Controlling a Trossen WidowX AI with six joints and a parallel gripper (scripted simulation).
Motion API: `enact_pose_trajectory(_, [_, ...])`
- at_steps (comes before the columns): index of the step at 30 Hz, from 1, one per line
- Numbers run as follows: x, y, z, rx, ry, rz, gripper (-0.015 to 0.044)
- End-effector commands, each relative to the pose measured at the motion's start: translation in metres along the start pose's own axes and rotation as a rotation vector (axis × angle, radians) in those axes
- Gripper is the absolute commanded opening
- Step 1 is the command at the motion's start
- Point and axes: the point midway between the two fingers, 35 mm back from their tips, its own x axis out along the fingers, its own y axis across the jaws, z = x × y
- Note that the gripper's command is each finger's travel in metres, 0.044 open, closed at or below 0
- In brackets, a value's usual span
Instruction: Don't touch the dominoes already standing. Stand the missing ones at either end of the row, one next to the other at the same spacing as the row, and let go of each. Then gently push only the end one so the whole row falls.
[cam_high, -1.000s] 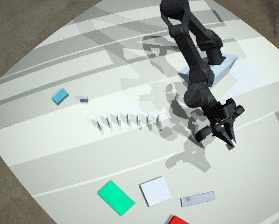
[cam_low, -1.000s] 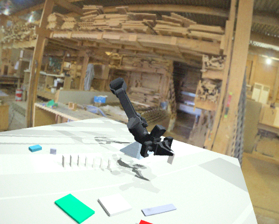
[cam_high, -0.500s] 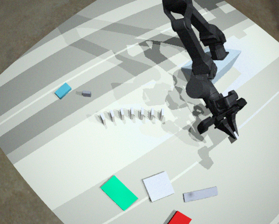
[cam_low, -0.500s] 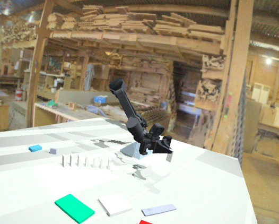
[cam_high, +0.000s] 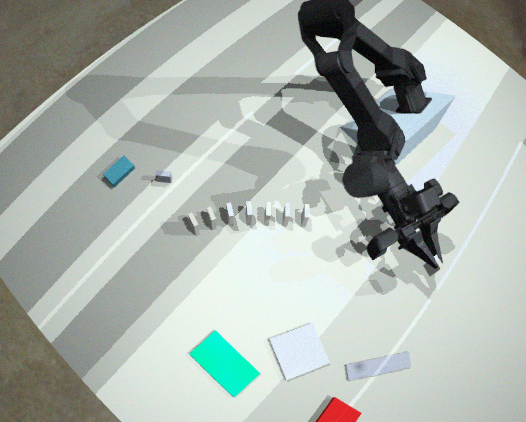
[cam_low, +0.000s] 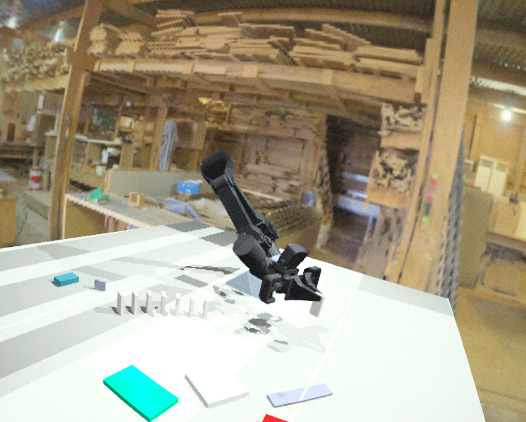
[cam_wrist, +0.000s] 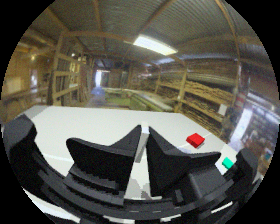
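Observation:
My gripper (cam_high: 438, 263) (cam_low: 319, 299) (cam_wrist: 143, 128) is shut on a pale domino (cam_low: 316, 307) (cam_wrist: 143, 142), which hangs from the fingertips to the right of the row. In the wrist view it shows as a narrow upright strip between the fingers. Several slim pale dominoes stand upright in a slightly curved row at even spacing. The left end domino (cam_high: 193, 223) (cam_low: 120, 303) and the right end domino (cam_high: 306, 215) (cam_low: 205, 307) both stand. The gripper is well apart from the right end. The row is not seen in the wrist view.
A teal block (cam_high: 119, 171) (cam_low: 66, 279) and a small grey block (cam_high: 163, 176) (cam_low: 100, 285) lie behind the row's left end. In front lie a green slab (cam_high: 225, 363) (cam_low: 141, 392), a white square (cam_high: 299, 351) (cam_low: 217, 390), a lavender strip (cam_high: 378, 366) (cam_low: 300, 395) and a red block (cam_high: 340, 412) (cam_wrist: 195, 139).

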Motion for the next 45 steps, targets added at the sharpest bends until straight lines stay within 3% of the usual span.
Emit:
enact_pose_trajectory(1, [0.002, -0.002, -0.013, -0.006, -0.002, 0.002, 0.0020])
enact_pose_trajectory(19, [0.004, 0.004, -0.082, 0.001, -0.003, 0.000, 0.0020])
enact_pose_trajectory(31, [0.004, 0.005, -0.084, 0.002, -0.004, -0.001, 0.0020])
enact_pose_trajectory(45, [0.004, 0.005, -0.084, 0.002, -0.004, -0.001, 0.0388])
